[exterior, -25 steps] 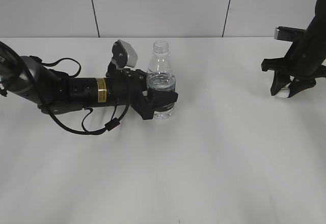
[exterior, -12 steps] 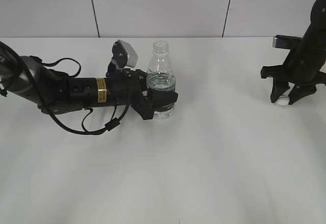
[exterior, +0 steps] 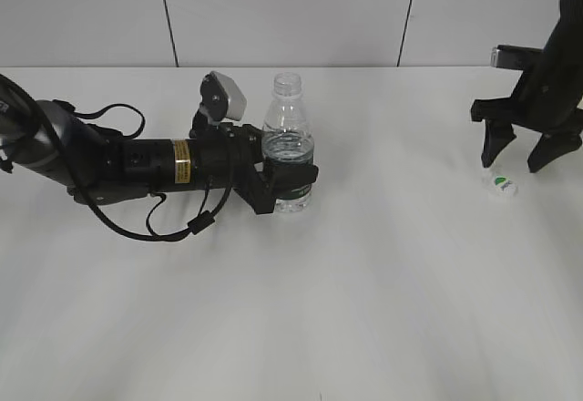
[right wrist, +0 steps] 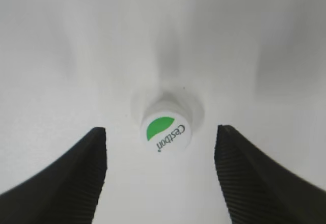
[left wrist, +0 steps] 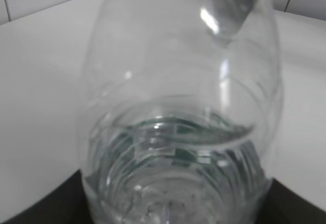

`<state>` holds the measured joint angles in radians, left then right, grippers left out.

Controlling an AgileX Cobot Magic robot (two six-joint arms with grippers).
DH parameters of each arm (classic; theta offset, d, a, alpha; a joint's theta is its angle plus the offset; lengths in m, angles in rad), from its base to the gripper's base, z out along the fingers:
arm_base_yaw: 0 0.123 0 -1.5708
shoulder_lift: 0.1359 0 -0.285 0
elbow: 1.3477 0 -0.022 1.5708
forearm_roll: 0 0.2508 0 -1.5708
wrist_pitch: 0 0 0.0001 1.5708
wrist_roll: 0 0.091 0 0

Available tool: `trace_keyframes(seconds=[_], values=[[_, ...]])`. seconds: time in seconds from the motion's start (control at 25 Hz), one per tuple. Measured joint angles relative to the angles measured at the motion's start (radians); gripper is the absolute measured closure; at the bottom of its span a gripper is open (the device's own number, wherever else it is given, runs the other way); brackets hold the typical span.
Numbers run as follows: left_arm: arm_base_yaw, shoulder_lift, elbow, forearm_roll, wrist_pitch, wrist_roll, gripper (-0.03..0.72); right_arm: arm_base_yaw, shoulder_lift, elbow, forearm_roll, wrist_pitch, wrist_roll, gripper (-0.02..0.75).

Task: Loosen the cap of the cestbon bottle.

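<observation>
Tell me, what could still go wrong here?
The bottle stands uncapped with water inside, clamped only by the left gripper; a jerk or tilt could spill it. The cap lies loose on the table between the right gripper's open fingers, near the far right, so a nudge might send it rolling away.

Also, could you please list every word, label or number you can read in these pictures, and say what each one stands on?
"Cestbon": beside the green mark on top of the cap, lying on the table.
Cestbon bottle: label mostly hidden by the left gripper; nothing readable.
Yellow band on the left arm: print too small to read.
</observation>
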<state>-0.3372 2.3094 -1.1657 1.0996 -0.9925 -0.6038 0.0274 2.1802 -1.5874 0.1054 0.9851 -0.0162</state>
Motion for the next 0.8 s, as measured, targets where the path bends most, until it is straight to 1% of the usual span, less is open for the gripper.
trace_keyframes(seconds=[0.24, 0.4, 0.48, 0.8], values=[[-0.001, 0.000, 0.000, -0.021, 0.012, 0.008, 0.274, 0.000, 0.000, -0.142, -0.030, 0.120, 0.002, 0.227], [-0.001, 0.000, 0.000, -0.121, 0.042, 0.063, 0.274, 0.000, 0.000, -0.217, -0.033, 0.167, 0.002, 0.227], [-0.001, 0.000, 0.000, -0.154, 0.051, 0.082, 0.274, 0.000, 0.000, -0.244, -0.034, 0.184, 0.003, 0.227], [-0.001, 0.000, 0.000, -0.168, 0.057, 0.102, 0.274, 0.000, 0.000, -0.281, -0.034, 0.217, 0.003, 0.227]])
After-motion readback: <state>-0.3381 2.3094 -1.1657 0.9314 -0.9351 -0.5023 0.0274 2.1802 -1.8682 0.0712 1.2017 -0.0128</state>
